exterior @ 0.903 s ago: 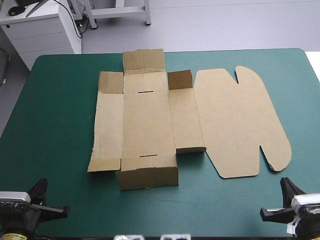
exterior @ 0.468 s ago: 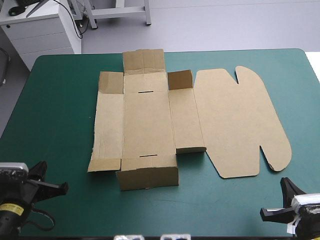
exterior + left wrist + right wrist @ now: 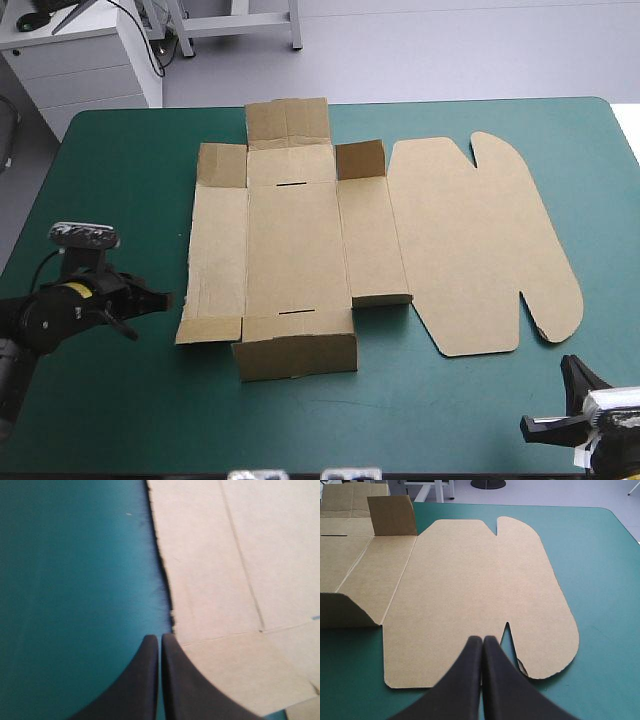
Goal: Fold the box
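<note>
Right gripper [image 3: 482, 639]: at the table's near right corner. Its black fingers are pressed together into one point and hold nothing. It aims at the lid's near edge beside the notch there, and the high view shows it apart from the board.
Left gripper [image 3: 160, 637]: well above the table's left side, fingers pressed together, empty. The tip sits just beside the box's left edge, where the left panel meets its near corner flap. It does not touch the board.
Box [image 3: 290, 240]: brown, opened out in the middle of the table, mostly flat.
Near flap [image 3: 296, 357]: raised along the base's near end.
Base [image 3: 295, 250]: flat, with a dark slot near each end.
Left panel [image 3: 215, 250]: flat on the cover.
Right panel [image 3: 370, 235]: flat between base and lid, its near corner flap turned up.
Lid [image 3: 480, 240]: flat, right of the right panel, rounded, a notch at each end.
Far corner flaps [image 3: 360, 160]: two, both standing.
Far flap [image 3: 288, 120]: upright at the base's far end.
Table [image 3: 110, 180]: teal-green cover.
</note>
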Tool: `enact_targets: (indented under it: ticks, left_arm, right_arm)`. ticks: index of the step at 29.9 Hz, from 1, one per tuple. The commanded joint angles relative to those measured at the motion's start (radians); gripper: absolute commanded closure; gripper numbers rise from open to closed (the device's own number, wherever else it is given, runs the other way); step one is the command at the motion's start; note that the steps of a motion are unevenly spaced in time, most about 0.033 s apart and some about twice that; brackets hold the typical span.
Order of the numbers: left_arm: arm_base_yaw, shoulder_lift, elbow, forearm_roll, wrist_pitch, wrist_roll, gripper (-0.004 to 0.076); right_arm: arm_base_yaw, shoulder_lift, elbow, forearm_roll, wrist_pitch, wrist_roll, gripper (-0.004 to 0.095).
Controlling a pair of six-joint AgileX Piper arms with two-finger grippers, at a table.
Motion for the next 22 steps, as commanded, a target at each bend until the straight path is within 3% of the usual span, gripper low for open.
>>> enact_targets:
  ticks: [1,5,11,19,22]
  left_arm:
    - [0.007,0.084,-0.063,-0.21,-0.008,0.151,0.0707]
    - [0.106,0.195,-0.086,-0.392,0.019,0.257,0.0707]
    - [0.338,0.386,-0.122,-0.653,0.212,0.427,0.0708]
    - [0.366,0.568,-0.209,-0.587,0.26,0.366,0.0729]
    - [0.363,0.589,-0.213,-0.587,0.266,0.438,0.0729]
  right_arm:
    - [-0.007,-0.018,-0.024,0.007,-0.081,-0.006,0.0927]
    - [-0.007,-0.018,-0.024,0.007,-0.081,-0.004,0.0927]
    - [-0.007,-0.018,-0.024,0.007,-0.081,-0.004,0.0927]
    - [-0.007,-0.018,-0.024,0.005,-0.081,-0.004,0.0927]
    - [-0.007,-0.018,-0.024,0.005,-0.081,-0.004,0.0927]
